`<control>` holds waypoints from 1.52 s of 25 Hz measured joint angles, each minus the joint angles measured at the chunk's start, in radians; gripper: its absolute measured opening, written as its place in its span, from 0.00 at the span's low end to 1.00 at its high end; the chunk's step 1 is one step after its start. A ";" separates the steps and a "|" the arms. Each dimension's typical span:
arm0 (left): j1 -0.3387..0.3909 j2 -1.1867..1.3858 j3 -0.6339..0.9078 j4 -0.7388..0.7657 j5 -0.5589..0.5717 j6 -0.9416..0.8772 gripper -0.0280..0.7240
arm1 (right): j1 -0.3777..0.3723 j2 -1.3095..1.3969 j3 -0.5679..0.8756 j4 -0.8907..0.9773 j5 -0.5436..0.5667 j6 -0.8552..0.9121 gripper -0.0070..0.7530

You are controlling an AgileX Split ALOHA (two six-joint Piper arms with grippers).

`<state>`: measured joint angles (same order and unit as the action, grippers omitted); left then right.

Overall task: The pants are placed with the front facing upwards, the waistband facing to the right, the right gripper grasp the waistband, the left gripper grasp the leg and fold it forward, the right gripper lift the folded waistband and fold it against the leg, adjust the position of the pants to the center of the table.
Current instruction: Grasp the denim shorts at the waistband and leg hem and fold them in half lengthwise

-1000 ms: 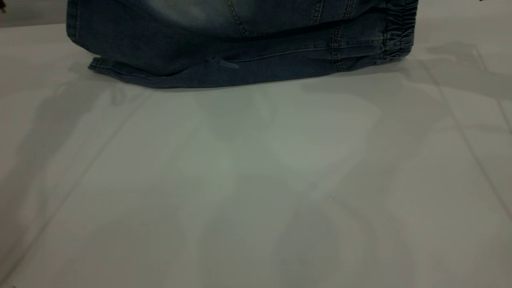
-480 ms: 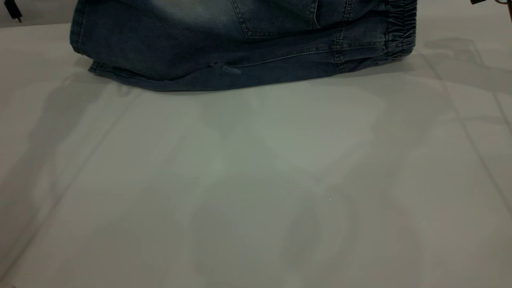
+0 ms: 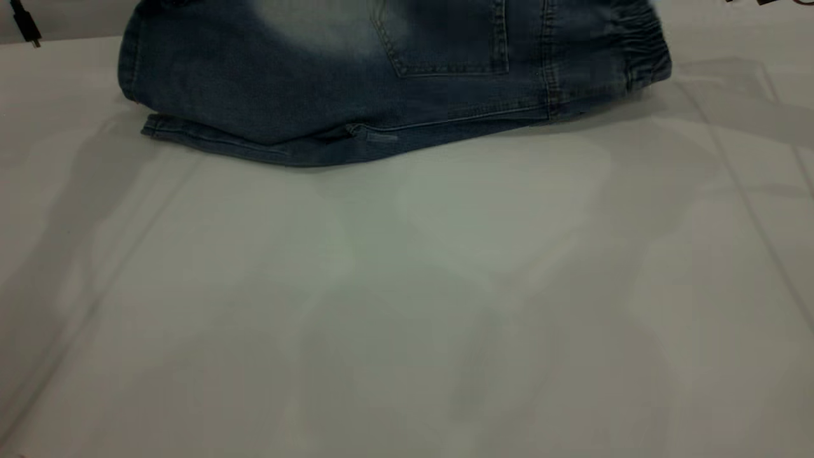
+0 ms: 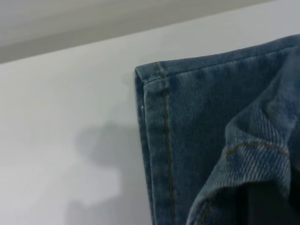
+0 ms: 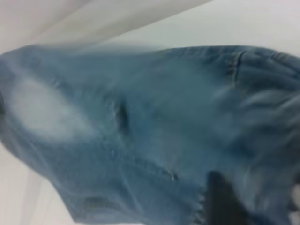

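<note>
The blue denim pants (image 3: 318,95) lie doubled over at the far side of the table (image 3: 407,286). A stitched pocket (image 3: 445,38) faces up and the ruffled waistband (image 3: 642,44) is at the right. Both grippers are above the exterior view's edge. In the left wrist view a fold of the leg (image 4: 262,154) bunches over my left gripper (image 4: 262,206), which is shut on it, beside the flat hem corner (image 4: 154,79). In the right wrist view the pants (image 5: 154,117) hang blurred from my right gripper (image 5: 225,201), of which one dark finger shows, shut on gathered cloth at the waistband end.
A black cable (image 3: 25,25) hangs at the far left and a dark arm part (image 3: 763,2) shows at the far right. Bare white table stretches from the pants' near edge (image 3: 305,156) toward the camera, crossed by arm shadows.
The upper layer of the pants has come forward toward the camera. More of the pocket shows, and the near edge sits lower in the view and the waistband end a little further right.
</note>
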<state>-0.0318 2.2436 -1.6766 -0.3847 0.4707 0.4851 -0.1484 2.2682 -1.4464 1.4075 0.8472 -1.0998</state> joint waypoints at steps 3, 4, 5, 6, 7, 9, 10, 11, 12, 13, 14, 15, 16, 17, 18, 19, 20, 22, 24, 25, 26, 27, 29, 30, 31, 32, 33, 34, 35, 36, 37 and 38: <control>0.000 0.000 0.000 0.000 0.000 0.000 0.12 | 0.000 0.000 0.001 0.000 -0.027 0.002 0.61; 0.000 0.000 0.000 0.001 0.000 0.000 0.12 | 0.000 0.000 0.001 0.000 -0.032 0.006 0.66; 0.000 0.000 0.000 0.001 0.000 0.000 0.12 | 0.000 0.000 0.001 0.000 -0.036 0.008 0.70; 0.000 0.000 0.000 0.001 0.000 0.000 0.12 | 0.000 0.000 0.001 0.000 -0.036 0.009 0.73; 0.000 0.000 0.000 0.001 0.000 0.000 0.12 | 0.000 0.000 0.001 0.000 -0.036 0.011 0.75; 0.000 0.000 0.000 0.001 0.000 0.000 0.12 | 0.000 0.000 0.001 0.000 -0.035 0.015 0.77; 0.000 0.000 0.000 0.001 0.000 0.000 0.12 | 0.000 0.000 0.001 -0.001 -0.035 0.017 0.78; 0.000 0.000 0.000 0.001 0.000 0.000 0.13 | 0.000 0.000 0.001 -0.001 -0.034 0.018 0.78; 0.000 0.000 0.000 0.001 0.000 0.000 0.15 | 0.000 0.000 0.001 -0.001 -0.034 0.018 0.78; 0.000 0.000 0.000 0.001 0.000 0.000 0.17 | -0.001 0.000 0.001 -0.001 -0.034 0.018 0.78; 0.000 0.000 0.000 0.001 0.000 0.000 0.20 | -0.001 0.000 0.001 -0.001 -0.034 0.018 0.78; 0.000 0.000 0.000 0.001 0.000 0.000 0.25 | -0.001 0.000 0.001 -0.001 -0.034 0.018 0.78; 0.000 0.000 0.000 0.001 0.000 0.000 0.31 | -0.001 0.000 0.001 -0.001 -0.034 0.020 0.78; 0.000 0.000 0.000 0.001 -0.003 0.000 0.37 | -0.001 0.000 0.001 -0.001 -0.031 0.024 0.78; 0.000 0.000 0.000 0.001 -0.007 0.000 0.42 | -0.001 0.000 0.001 -0.001 -0.026 0.028 0.78; 0.000 0.000 0.000 0.001 -0.013 0.000 0.47 | -0.001 0.000 0.001 -0.001 -0.020 0.029 0.78; 0.000 0.000 0.000 -0.001 -0.021 0.000 0.52 | -0.001 0.000 0.001 -0.001 -0.012 0.033 0.78; 0.000 0.000 0.000 -0.010 -0.039 0.000 0.60 | -0.001 0.000 0.001 -0.004 -0.008 0.052 0.78; 0.000 -0.004 -0.001 -0.010 -0.037 0.000 0.65 | -0.002 0.000 0.001 -0.024 -0.008 0.083 0.78; 0.000 -0.006 -0.001 -0.014 -0.033 0.000 0.66 | -0.007 0.000 0.001 -0.034 -0.003 0.100 0.78; -0.001 -0.010 -0.001 -0.025 -0.029 0.000 0.67 | -0.012 0.000 0.001 -0.044 0.001 0.124 0.78; -0.001 -0.012 -0.001 -0.041 -0.025 0.000 0.67 | -0.017 0.000 0.001 -0.061 -0.008 0.149 0.78; -0.001 -0.013 -0.002 -0.082 -0.025 0.000 0.67 | -0.032 0.000 0.001 -0.103 -0.008 0.198 0.78; -0.001 -0.013 -0.002 -0.104 -0.023 0.000 0.67 | -0.038 0.000 0.001 -0.129 -0.008 0.224 0.78; -0.001 -0.013 -0.002 -0.121 -0.013 0.000 0.68 | -0.042 0.000 0.001 -0.158 -0.006 0.251 0.78; -0.001 -0.013 -0.002 -0.140 -0.005 0.002 0.68 | -0.043 0.003 0.001 -0.182 0.000 0.275 0.78; -0.001 -0.013 -0.003 -0.151 0.000 0.006 0.68 | -0.043 0.009 0.001 -0.209 0.013 0.301 0.78; -0.001 -0.013 -0.003 -0.153 0.004 0.009 0.68 | -0.043 0.018 0.000 -0.233 0.029 0.322 0.78; -0.002 -0.013 -0.003 -0.151 0.006 0.010 0.68 | -0.042 0.029 0.000 -0.253 0.040 0.336 0.78; -0.002 -0.013 -0.003 -0.148 0.007 0.010 0.68 | -0.042 0.042 0.000 -0.268 0.049 0.343 0.78; -0.002 -0.013 -0.003 -0.147 0.007 0.010 0.68 | -0.042 0.055 -0.001 -0.269 0.056 0.344 0.78; -0.002 -0.013 -0.003 -0.147 0.006 0.011 0.68 | -0.042 0.066 -0.007 -0.264 0.060 0.344 0.78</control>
<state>-0.0342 2.2308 -1.6793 -0.5321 0.4762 0.4960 -0.1908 2.3341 -1.4531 1.1438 0.9077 -0.7556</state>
